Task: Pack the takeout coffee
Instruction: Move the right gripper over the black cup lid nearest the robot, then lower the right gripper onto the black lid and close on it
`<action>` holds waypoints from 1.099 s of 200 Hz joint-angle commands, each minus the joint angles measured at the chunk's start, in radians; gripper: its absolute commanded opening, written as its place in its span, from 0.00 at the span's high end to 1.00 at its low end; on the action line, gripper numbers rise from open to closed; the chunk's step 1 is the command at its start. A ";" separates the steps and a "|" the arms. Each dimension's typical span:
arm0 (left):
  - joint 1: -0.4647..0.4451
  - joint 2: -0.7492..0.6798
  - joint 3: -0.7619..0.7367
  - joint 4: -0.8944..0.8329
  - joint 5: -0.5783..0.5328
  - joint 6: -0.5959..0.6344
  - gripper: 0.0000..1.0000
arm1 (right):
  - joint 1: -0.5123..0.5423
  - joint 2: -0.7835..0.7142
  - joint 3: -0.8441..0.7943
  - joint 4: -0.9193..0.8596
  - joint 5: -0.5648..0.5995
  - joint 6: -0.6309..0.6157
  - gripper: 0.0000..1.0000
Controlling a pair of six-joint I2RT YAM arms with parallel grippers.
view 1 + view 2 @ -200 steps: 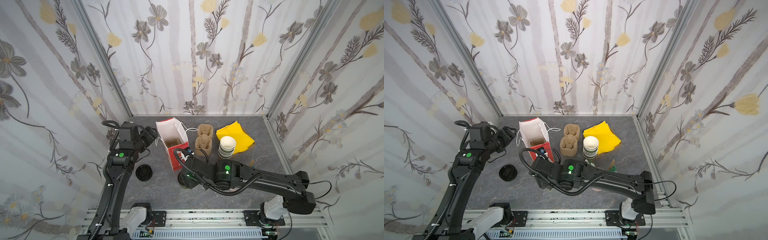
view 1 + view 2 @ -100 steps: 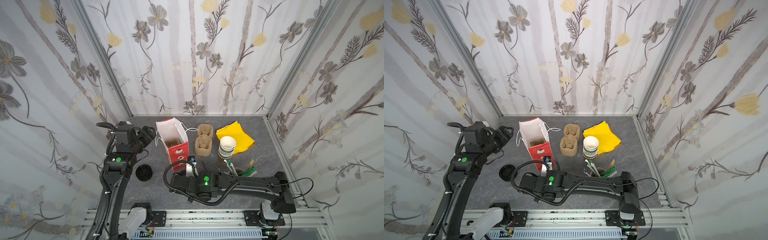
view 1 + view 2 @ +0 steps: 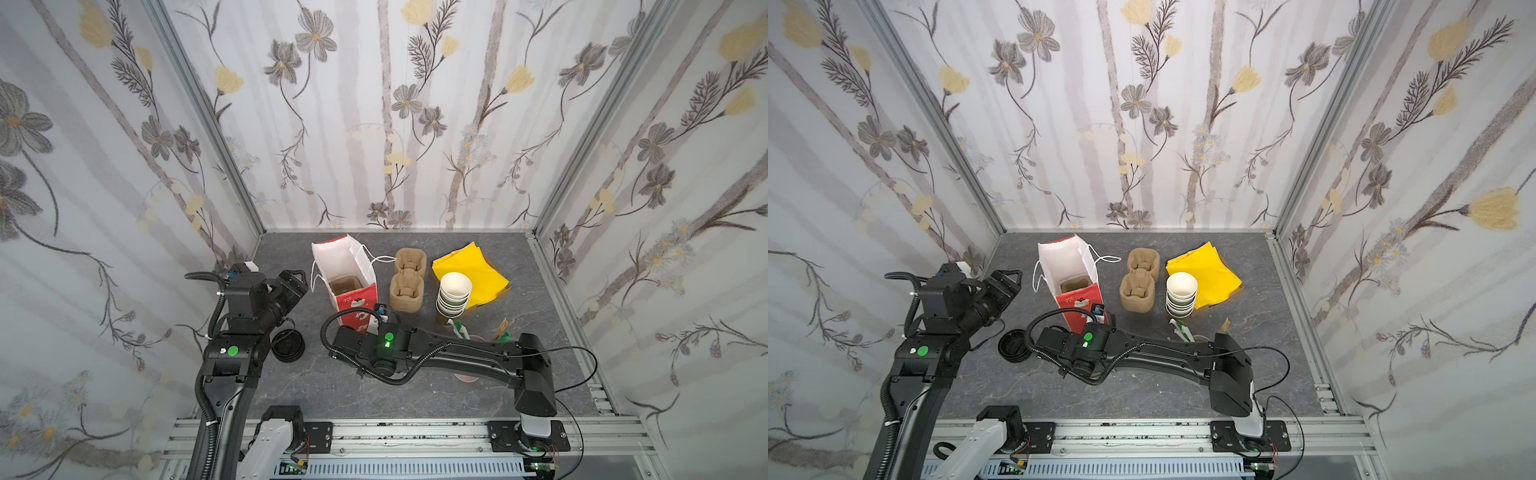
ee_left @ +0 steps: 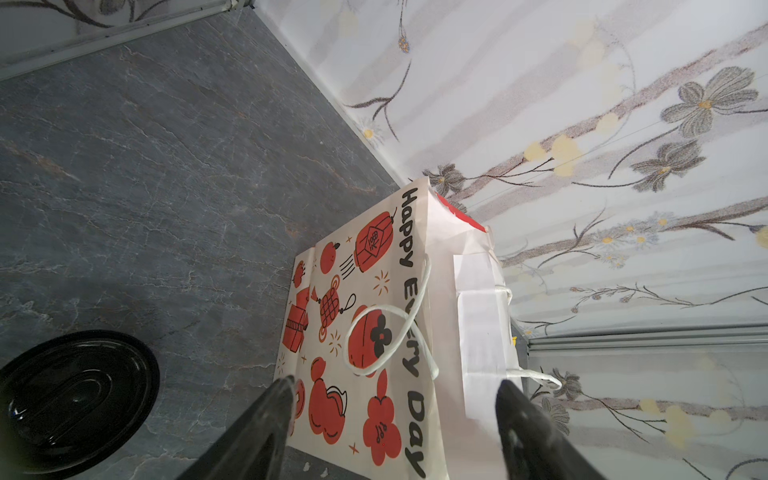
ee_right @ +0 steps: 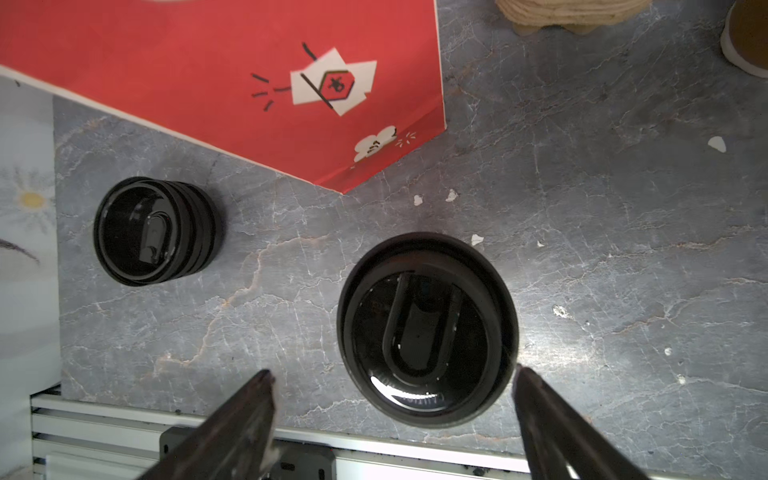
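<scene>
The takeout coffee [image 5: 428,328] stands upright on the grey tabletop, and I see only its round black sip lid from straight above. My right gripper [image 5: 392,388] hangs open over it, fingertips wide on either side of the lid's near edge and clear of it. In both top views the right wrist [image 3: 388,345] hides the cup. The red and white paper bag [image 3: 353,299] stands open just behind it, with a brown carrier [image 3: 344,286] inside. My left gripper [image 3: 293,282] is open at the bag's left side, level with the bag's printed side [image 4: 374,332].
A stack of black lids [image 3: 286,345] lies left of the coffee. Right of the bag are stacked brown carriers [image 3: 409,282], a stack of lidless cups [image 3: 454,291] and yellow napkins [image 3: 473,270]. Wrapped straws [image 3: 459,330] poke up behind the right forearm. The front rail [image 5: 124,415] runs close by.
The right gripper's jaws have spread wider and its arm has swung and resettled in front of the bag. The left gripper has shifted a little towards the front.
</scene>
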 commanded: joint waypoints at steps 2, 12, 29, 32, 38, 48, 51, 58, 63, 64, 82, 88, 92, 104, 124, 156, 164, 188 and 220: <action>0.000 -0.006 -0.011 0.010 0.002 -0.016 0.23 | -0.008 0.027 0.036 -0.061 -0.003 0.021 0.11; 0.001 -0.004 -0.014 0.010 0.000 -0.016 0.23 | -0.016 0.040 0.050 -0.084 -0.004 0.024 0.11; 0.000 0.002 -0.013 0.010 -0.005 -0.018 0.23 | -0.021 0.067 0.085 -0.118 -0.003 0.027 0.13; 0.000 0.004 -0.012 0.011 -0.004 -0.017 0.23 | -0.021 0.073 0.094 -0.126 -0.002 0.027 0.13; 0.000 0.008 -0.007 0.010 -0.005 -0.015 0.23 | -0.021 0.085 0.111 -0.142 -0.002 0.029 0.14; 0.000 0.013 0.001 0.010 -0.005 -0.010 0.23 | -0.022 0.104 0.140 -0.166 -0.004 0.027 0.15; 0.000 0.016 0.004 0.010 -0.005 -0.008 0.23 | -0.023 0.110 0.147 -0.169 -0.002 0.025 0.15; 0.000 0.019 0.009 0.010 -0.006 -0.002 0.24 | -0.021 0.120 0.156 -0.170 -0.005 0.014 0.15; 0.000 0.021 0.012 0.010 -0.008 0.003 0.24 | -0.022 0.123 0.159 -0.170 -0.005 0.008 0.15; 0.000 0.022 0.013 0.011 -0.008 0.003 0.24 | -0.023 0.124 0.159 -0.170 -0.005 0.008 0.15; 0.000 0.024 0.018 0.011 -0.015 0.010 0.24 | -0.021 0.131 0.159 -0.148 -0.007 -0.005 0.15; 0.000 0.024 0.019 0.011 -0.017 0.010 0.24 | -0.022 0.135 0.160 -0.146 -0.007 -0.005 0.16; 0.000 0.025 0.020 0.011 -0.015 0.011 0.24 | -0.021 0.137 0.159 -0.146 -0.008 -0.004 0.16; 0.001 0.023 0.021 0.010 -0.014 0.010 0.24 | -0.020 0.144 0.162 -0.152 -0.008 0.000 0.17; 0.000 0.016 0.016 0.010 -0.015 0.014 0.25 | -0.019 0.149 0.162 -0.165 -0.005 0.012 0.17; 0.000 0.008 -0.001 0.010 -0.023 0.013 0.26 | -0.019 0.157 0.165 -0.157 -0.010 0.008 0.18; 0.000 0.008 -0.003 0.009 -0.024 0.011 0.26 | -0.020 0.158 0.165 -0.159 -0.011 0.010 0.19; 0.000 0.010 -0.004 0.010 -0.029 0.013 0.26 | -0.021 0.162 0.165 -0.167 -0.012 0.014 0.21; 0.000 0.014 -0.004 0.010 -0.031 0.018 0.26 | -0.020 0.164 0.165 -0.182 -0.012 0.027 0.21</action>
